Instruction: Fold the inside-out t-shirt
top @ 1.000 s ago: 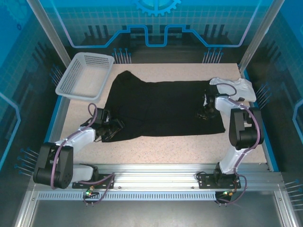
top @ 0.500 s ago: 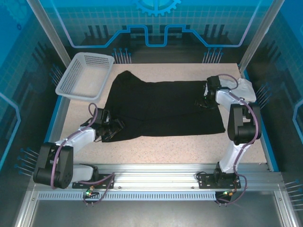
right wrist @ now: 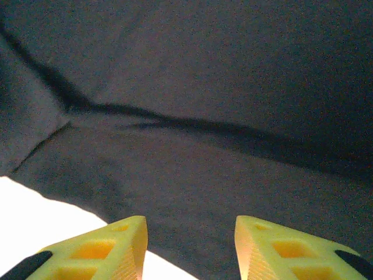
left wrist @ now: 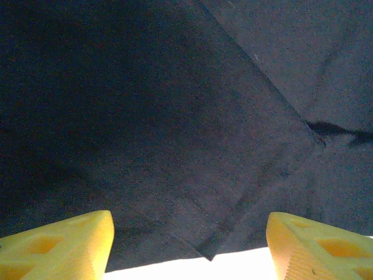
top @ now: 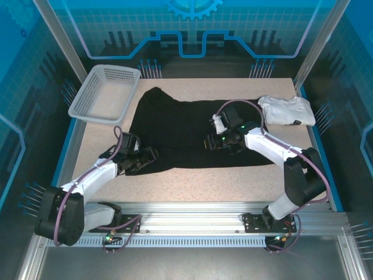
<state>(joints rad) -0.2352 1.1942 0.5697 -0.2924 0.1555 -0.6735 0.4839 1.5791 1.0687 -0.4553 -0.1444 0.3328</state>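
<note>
The inside-out t-shirt (top: 175, 128) is black and lies spread across the middle of the table. My left gripper (top: 152, 155) is open at its near left edge. In the left wrist view a pointed corner of the t-shirt (left wrist: 211, 252) lies on the table between the yellow fingers (left wrist: 70, 242), and the left gripper (left wrist: 189, 224) grips nothing. My right gripper (top: 208, 142) hovers over the shirt's middle, pointing left. It (right wrist: 191, 224) is open above creased black cloth (right wrist: 204, 70), with a cloth edge and bare table at lower left.
A white folded garment (top: 287, 109) lies at the far right of the table. A white mesh basket (top: 105, 92) stands at the far left corner. Bare speckled table (top: 204, 184) runs along the near edge in front of the shirt.
My right arm has swung from the shirt's right edge, beside the white garment, leftward to over the shirt's middle. The left gripper has stayed at the near left edge.
</note>
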